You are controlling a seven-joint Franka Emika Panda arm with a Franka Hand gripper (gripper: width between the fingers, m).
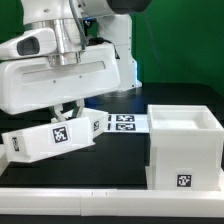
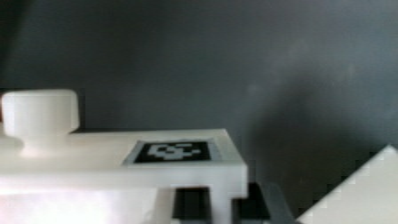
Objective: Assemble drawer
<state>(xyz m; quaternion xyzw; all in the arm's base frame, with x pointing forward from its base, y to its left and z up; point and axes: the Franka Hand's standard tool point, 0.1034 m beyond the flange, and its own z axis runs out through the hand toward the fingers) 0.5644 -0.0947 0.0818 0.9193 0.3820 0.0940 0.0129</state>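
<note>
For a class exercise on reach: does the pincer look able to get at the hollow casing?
Likely not yet: the pincer grips a tilted tray, though nothing stands between it and the casing.

marker board (image 1: 127, 123) flat on black table (image 1: 115, 160) | white rail (image 1: 90, 197) along near edge | green backdrop (image 1: 185, 45) behind

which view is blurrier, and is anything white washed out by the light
Wrist view: soft throughout, with the knob and the tag on the tray fuzzy-edged, and the background a dim grey smear. Exterior view: clearly sharper, with crisp tag patterns, but the casing has a front lit to an almost flat white.
</note>
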